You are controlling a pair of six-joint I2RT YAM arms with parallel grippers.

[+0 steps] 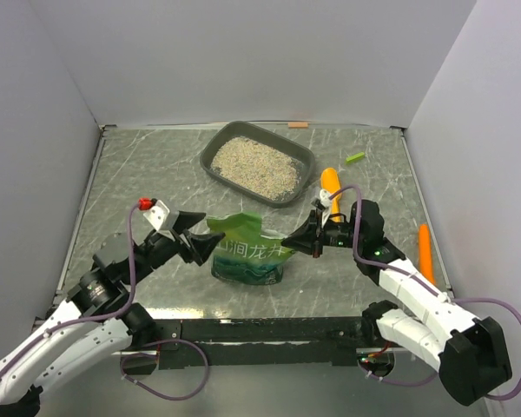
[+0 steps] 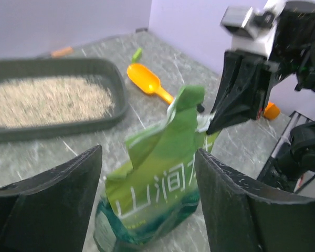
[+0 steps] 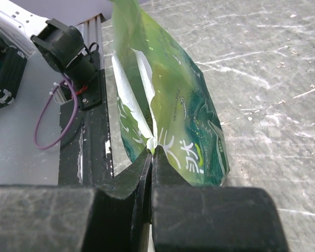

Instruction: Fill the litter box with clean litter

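The dark-grey litter box (image 1: 306, 156) stands at the back of the table with beige litter (image 1: 255, 165) spread inside; it also shows in the left wrist view (image 2: 119, 97). A green glossy bag (image 1: 247, 252) stands near the front, its top crumpled. My right gripper (image 1: 288, 241) is shut on the bag's right top corner, seen pinched in the right wrist view (image 3: 152, 152). My left gripper (image 1: 205, 235) is open at the bag's left side, its fingers (image 2: 52, 205) straddling the bag (image 2: 163, 178) without touching.
An orange scoop (image 1: 330, 184) lies right of the litter box, also in the left wrist view (image 2: 147, 81). An orange piece (image 1: 425, 252) lies by the right wall. A small green piece (image 1: 355, 158) and a tan piece (image 1: 298, 124) lie at the back.
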